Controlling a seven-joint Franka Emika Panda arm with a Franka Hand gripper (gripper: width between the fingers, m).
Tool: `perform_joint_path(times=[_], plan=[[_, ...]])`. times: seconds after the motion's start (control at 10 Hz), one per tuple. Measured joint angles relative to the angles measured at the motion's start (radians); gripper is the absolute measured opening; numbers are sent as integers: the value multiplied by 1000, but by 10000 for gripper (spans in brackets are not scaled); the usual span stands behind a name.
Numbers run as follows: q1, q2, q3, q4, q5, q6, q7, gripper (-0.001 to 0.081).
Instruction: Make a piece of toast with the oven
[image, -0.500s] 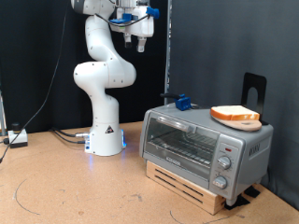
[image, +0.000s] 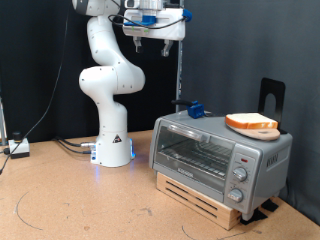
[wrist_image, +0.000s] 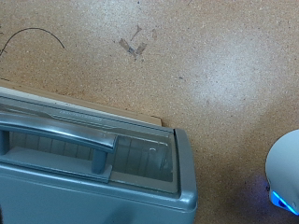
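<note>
arm: upright, elbow bent, gripper (image: 148, 42) high near the exterior view's top, fingers down | grip: fingers apart, nothing between them | oven (image: 220, 155): well below gripper, door shut, bare table top beside its edge | piece of toast (image: 252, 123): on oven top, below gripper toward the exterior view's right

Robot lab, black curtain (image: 230, 50), corkboard table top, cables (image: 60, 143)

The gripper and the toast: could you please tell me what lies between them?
Nothing: in the exterior view only open air separates the gripper, high up, from the toast lying on a plate atop the oven.
</note>
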Motion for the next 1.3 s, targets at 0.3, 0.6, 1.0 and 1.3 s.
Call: perform_joint_path(times=[0.3, 0.6, 1.0, 1.3], plan=[[31, -6, -9, 0, 37, 37, -109, 809], [130, 0, -57, 1, 79, 65, -398, 809], [176, 17, -95, 23, 225, 34, -509, 809], [277, 165, -167, 174, 350, -151, -698, 809]])
